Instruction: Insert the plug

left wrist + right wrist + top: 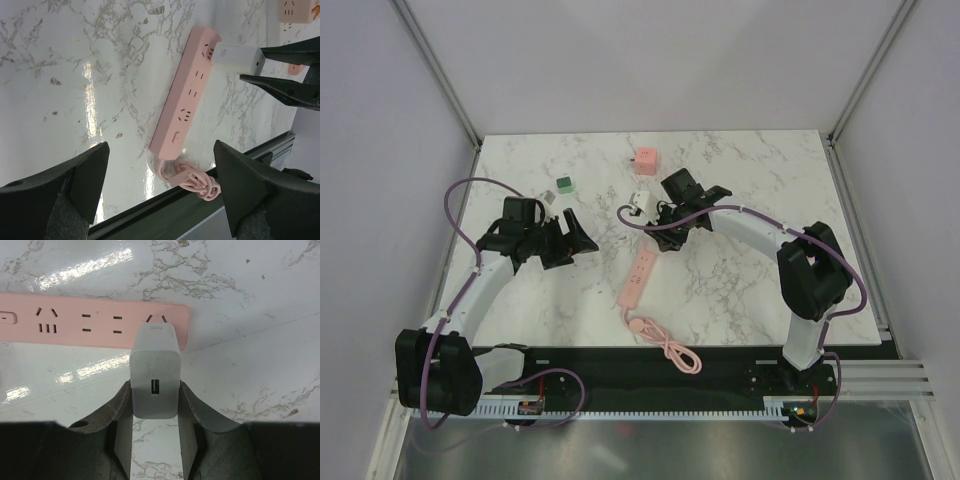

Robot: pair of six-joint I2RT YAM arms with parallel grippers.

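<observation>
A white block-shaped plastic charger plug (155,370) with rounded edges sits clamped between the two fingers of the right tool (155,390), its USB port facing back toward the wrist. Its front end meets the last socket of a long pink plastic power strip (100,327). Whether its prongs are seated cannot be told. The strip lies flat on the desk, sockets up, crosswise just ahead of that tool, its pink cable (665,345) coiled off the opposite end.
</observation>
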